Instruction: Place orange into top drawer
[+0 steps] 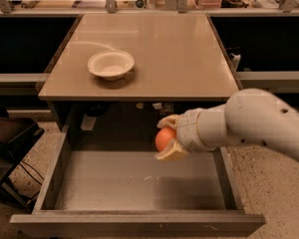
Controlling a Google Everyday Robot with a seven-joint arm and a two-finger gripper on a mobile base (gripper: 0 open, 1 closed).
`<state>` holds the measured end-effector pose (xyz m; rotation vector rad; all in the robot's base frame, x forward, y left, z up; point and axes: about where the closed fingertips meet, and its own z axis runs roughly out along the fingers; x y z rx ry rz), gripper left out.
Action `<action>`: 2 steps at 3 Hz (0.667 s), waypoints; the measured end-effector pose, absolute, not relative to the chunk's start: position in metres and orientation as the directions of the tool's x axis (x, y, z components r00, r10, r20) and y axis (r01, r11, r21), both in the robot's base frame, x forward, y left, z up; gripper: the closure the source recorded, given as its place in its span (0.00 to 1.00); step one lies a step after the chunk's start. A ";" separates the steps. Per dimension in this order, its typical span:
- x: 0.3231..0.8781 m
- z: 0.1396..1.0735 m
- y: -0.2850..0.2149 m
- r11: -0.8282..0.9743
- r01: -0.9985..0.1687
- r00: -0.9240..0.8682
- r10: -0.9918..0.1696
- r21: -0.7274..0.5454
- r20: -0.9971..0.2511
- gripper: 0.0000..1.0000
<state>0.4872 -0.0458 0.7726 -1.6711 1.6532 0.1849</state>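
Note:
The orange [163, 139] is a round bright fruit held between the two pale fingers of my gripper [168, 138], which is shut on it. The arm reaches in from the right. The gripper and orange hang above the back middle of the open top drawer [139, 180], below the tabletop's front edge. The drawer is pulled fully out; its flat grey floor is bare.
A shallow white bowl [110, 64] sits on the tan tabletop [179, 54] at the left. Dark openings flank the table on both sides. A black stand [12, 133] is on the floor at the left. Clutter lines the back shelf.

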 end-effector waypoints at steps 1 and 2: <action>0.465 0.706 -0.051 0.104 -0.927 0.116 -0.835 -0.361 -0.538 1.00; 0.444 0.666 -0.051 0.085 -0.940 0.102 -0.854 -0.330 -0.509 1.00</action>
